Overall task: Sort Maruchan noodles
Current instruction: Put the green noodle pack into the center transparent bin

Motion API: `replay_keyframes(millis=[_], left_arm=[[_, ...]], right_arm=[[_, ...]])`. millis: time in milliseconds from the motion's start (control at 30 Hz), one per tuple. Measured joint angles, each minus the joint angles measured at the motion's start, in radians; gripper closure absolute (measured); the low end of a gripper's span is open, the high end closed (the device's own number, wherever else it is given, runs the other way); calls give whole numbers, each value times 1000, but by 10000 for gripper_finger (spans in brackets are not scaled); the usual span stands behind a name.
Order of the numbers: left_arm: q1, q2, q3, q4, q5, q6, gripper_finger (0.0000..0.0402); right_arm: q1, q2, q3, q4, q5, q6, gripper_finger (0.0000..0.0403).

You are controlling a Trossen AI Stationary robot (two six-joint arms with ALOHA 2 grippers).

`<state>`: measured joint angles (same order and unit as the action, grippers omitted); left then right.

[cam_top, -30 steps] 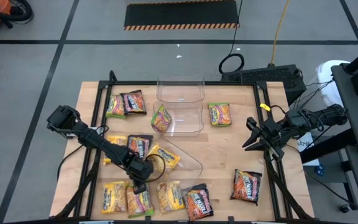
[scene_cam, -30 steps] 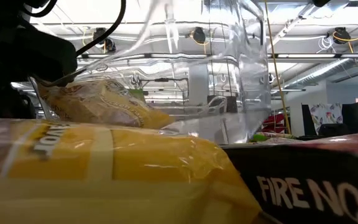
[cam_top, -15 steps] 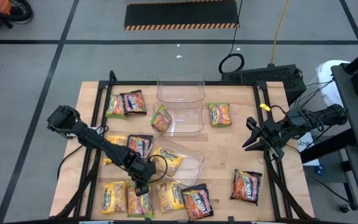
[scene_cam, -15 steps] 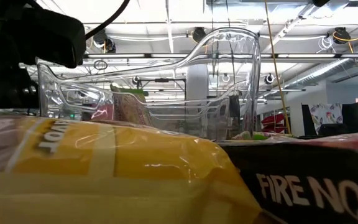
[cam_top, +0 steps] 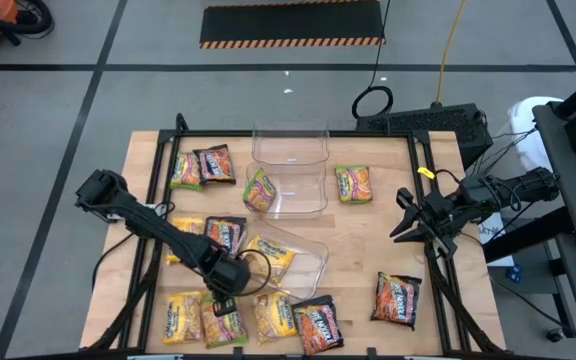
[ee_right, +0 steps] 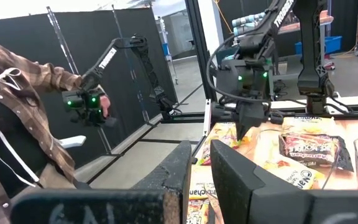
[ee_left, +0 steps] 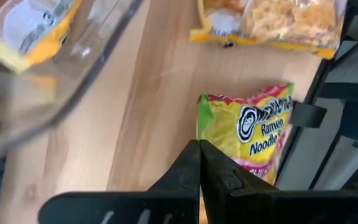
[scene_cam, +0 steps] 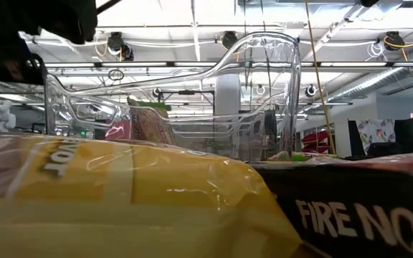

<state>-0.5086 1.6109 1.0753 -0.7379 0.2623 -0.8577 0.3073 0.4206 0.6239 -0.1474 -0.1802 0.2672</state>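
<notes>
Jaws pressed together, the left gripper (ee_left: 199,163) holds a green-yellow noodle packet (ee_left: 246,132) by its edge, lifting it off the tabletop (cam_top: 368,240). Right gripper (cam_top: 400,218), apparently parted, waits aside.

The table (cam_top: 368,250) is pale wood with a smooth, lightly grained face. The bins (cam_top: 290,145) are clear, hard plastic whose rims catch the ceiling lights. The Maruchan noodles (cam_top: 396,298) come in glossy plastic film, crinkled and shiny, as on the green-yellow packet (ee_left: 248,130) and the yellow packet (scene_cam: 120,208) nearest the low camera. The left gripper (ee_left: 199,180) and the right gripper (ee_right: 201,171) are matt black, probably plastic. Beyond the table a person's sleeve (ee_right: 17,93) is brown plaid cloth.
</notes>
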Motion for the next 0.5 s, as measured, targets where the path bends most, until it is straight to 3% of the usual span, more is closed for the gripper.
replay_keyframes(millis=[500], left_arm=[[-5,0,238,-310,-2,-127,401]], right_arm=[[0,0,0,0,0,-80,349]])
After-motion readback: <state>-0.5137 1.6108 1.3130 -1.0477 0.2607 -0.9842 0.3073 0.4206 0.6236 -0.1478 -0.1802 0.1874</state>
